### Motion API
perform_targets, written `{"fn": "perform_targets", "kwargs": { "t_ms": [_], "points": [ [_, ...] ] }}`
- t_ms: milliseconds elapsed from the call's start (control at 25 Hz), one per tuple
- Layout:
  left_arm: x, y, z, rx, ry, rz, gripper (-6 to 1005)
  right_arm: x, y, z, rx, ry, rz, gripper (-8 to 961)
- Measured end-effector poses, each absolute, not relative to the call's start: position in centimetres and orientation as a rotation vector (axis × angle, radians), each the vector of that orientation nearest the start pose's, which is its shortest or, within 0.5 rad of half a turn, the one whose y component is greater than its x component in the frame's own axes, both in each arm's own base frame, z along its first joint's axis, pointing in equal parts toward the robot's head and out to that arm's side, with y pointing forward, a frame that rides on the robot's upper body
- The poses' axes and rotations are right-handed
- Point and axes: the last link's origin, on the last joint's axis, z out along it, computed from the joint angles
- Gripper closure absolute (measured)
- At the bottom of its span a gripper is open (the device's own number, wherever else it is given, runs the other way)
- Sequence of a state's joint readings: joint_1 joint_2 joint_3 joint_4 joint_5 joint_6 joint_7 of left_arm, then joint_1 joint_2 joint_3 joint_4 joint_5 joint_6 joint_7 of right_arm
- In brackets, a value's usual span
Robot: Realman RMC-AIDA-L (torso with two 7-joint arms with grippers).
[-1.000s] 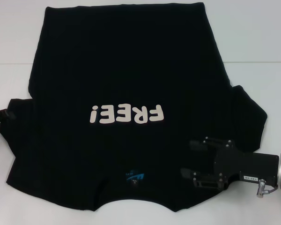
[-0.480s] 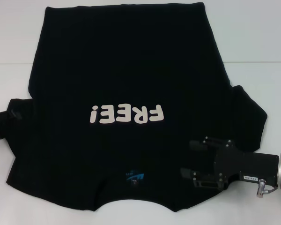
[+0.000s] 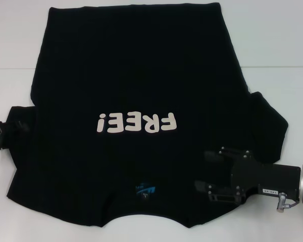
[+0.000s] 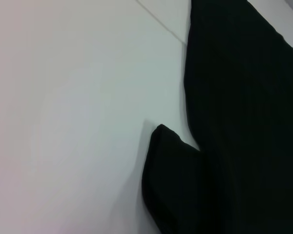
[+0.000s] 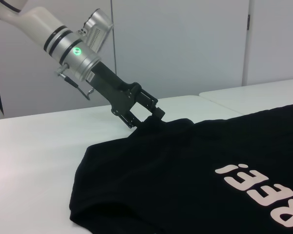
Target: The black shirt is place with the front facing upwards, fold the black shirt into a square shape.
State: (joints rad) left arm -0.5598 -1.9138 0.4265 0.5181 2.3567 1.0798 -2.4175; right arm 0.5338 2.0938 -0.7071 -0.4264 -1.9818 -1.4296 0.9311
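Two grippers work at opposite sides of the black shirt [image 3: 141, 126], which lies flat on the white worktop [image 3: 288, 60], front up, its white "FREE!" lettering [image 3: 136, 122] near the middle and the blue neck label [image 3: 145, 188] toward the near edge. At the worktop's left edge, the left gripper [image 3: 12, 129] is open at the sleeve tip [image 5: 173, 122]. Near the worktop's near right corner, the right gripper [image 3: 204, 171] rests over the shirt's shoulder, fingers spread apart.
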Motion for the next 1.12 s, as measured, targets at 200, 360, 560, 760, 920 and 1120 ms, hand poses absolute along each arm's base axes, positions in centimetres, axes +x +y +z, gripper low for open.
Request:
{"fn": "perform_targets", "kwargs": {
  "t_ms": [200,360,560,760,920,1120],
  "points": [
    [-38.07,36.55,7.5,-1.641,-1.865,-0.476,214,27.77,31.22,-4.87,-2.738,0.293,0.626,146],
    [-38.09,36.59,7.6,-1.639,-1.86,-0.474,384,27.81,31.23,-4.81,-2.737,0.293,0.626,146],
    [-38.08,36.66,7.8,-1.638,-1.851,-0.474,586,27.81,31.24,-4.79,-2.736,0.293,0.626,146],
    [-38.21,36.59,7.79,-1.633,-1.849,-0.472,727,27.81,31.24,-4.79,-2.736,0.293,0.627,146],
    [-38.32,36.53,7.81,-1.634,-1.841,-0.468,838,27.79,31.23,-4.79,-2.737,0.293,0.628,146],
    [-38.33,36.53,7.89,-1.642,-1.829,-0.467,971,27.79,31.22,-4.78,-2.737,0.293,0.629,146]
  ]
}}
